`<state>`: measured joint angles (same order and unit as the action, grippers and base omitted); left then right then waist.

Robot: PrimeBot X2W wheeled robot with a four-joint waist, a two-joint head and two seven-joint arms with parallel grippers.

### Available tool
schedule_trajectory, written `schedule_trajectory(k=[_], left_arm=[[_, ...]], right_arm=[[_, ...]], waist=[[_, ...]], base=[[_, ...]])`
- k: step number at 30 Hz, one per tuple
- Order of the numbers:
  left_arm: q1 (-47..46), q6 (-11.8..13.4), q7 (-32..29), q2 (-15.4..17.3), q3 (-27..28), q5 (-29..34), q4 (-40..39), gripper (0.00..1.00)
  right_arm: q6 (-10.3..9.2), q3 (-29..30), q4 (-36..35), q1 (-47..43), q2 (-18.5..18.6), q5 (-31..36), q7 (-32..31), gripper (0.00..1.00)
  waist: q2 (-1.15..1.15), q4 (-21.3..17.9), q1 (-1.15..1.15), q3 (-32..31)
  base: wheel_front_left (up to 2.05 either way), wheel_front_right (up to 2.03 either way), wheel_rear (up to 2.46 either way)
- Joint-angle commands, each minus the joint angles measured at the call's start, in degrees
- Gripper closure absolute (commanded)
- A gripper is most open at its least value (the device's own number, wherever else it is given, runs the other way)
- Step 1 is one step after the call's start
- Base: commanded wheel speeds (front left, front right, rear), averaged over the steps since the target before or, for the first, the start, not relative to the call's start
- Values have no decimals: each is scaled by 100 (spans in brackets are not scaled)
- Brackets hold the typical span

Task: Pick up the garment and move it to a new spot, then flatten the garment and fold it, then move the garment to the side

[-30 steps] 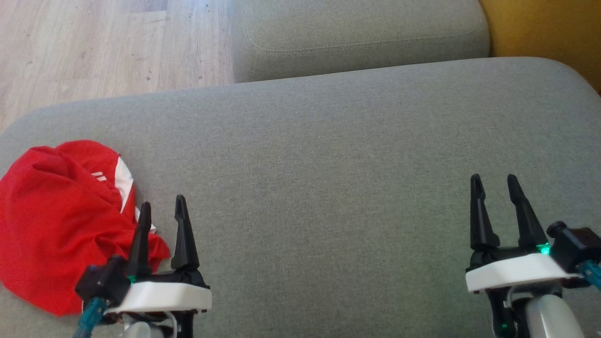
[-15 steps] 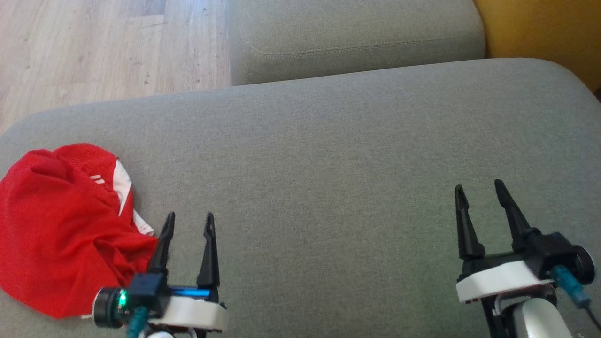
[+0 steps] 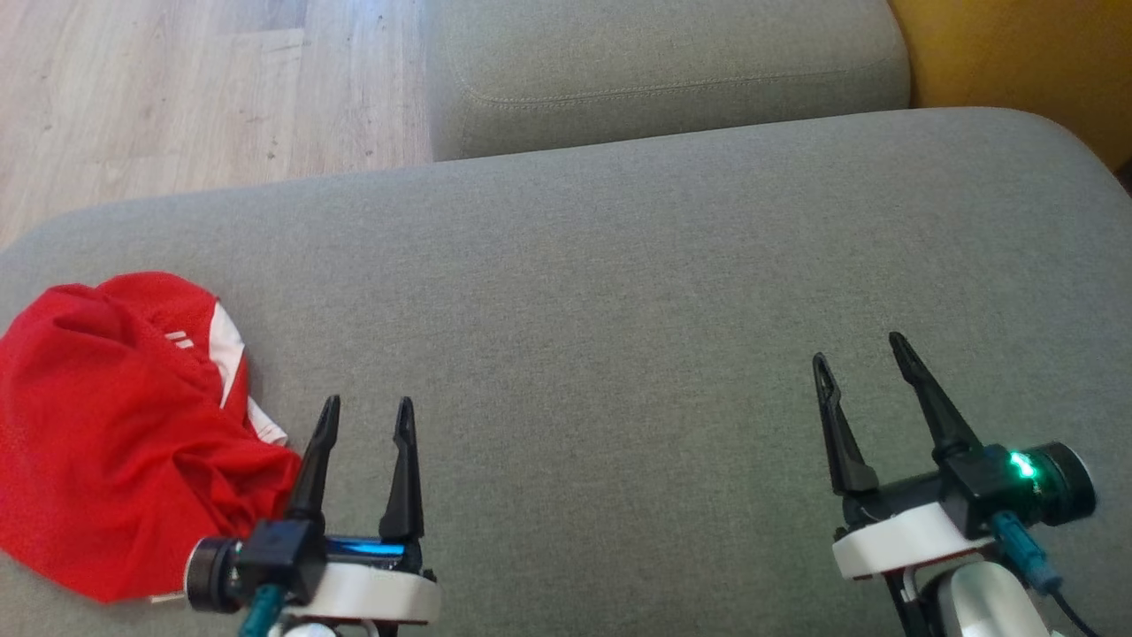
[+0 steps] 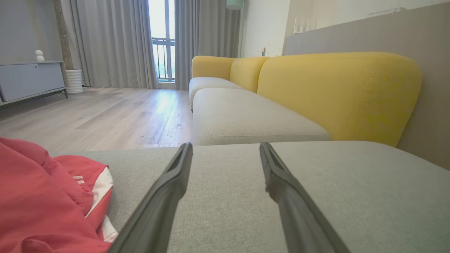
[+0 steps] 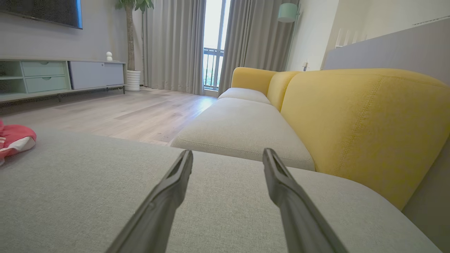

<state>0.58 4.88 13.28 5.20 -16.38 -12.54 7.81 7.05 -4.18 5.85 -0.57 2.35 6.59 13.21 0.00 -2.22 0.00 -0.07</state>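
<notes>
The garment (image 3: 106, 442) is a red piece with white trim, crumpled in a heap at the left end of the grey cushion (image 3: 619, 310). It also fills the lower left of the left wrist view as a red garment (image 4: 38, 207), and a corner of the garment (image 5: 14, 138) peeks in at the left edge of the right wrist view. My left gripper (image 3: 367, 411) stands open just right of the heap, nothing between its fingers. Far to the right my right gripper (image 3: 862, 349) is open over bare cushion.
A second grey seat cushion (image 3: 663, 71) lies beyond the near one, with a yellow backrest (image 3: 1017, 62) at the right. Wooden floor (image 3: 177, 88) runs past the cushion's far left edge. Curtains, a window and a low cabinet (image 5: 52, 77) stand far off.
My left gripper has shifted right and back, off the edge of the garment. My right gripper has moved left and turned a little. The garment lies as before.
</notes>
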Motion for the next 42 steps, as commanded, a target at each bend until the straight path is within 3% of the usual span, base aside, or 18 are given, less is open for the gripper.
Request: schedule_trajectory(k=[1,10,15,25,37,42], left_arm=[[-128,-90,100,-28,258,76,-251,0],[27,-641,172,-211,658,-166,104,0],[26,-766,172,-228,642,-243,446,0],[-54,-429,172,-231,637,59,540,0],[-18,-398,172,-232,579,-73,490,0],[-45,-360,172,-232,584,-126,542,0]], right_arm=[[42,-147,-222,154,52,43,106,0],[44,-148,125,89,53,-929,179,0],[44,-195,417,56,53,-1337,179,0],[44,-149,545,108,53,-1243,179,0],[44,-178,582,113,53,-1381,179,0],[44,-359,608,76,53,-1525,179,0]], waist=[[0,-3,0,3],[0,-30,0,-7],[0,-22,0,-27],[0,-9,0,-41],[0,67,0,-54],[0,346,0,-80]], base=[[0,0,0],[0,0,0],[0,0,0],[0,0,0],[0,0,0],[0,0,0]])
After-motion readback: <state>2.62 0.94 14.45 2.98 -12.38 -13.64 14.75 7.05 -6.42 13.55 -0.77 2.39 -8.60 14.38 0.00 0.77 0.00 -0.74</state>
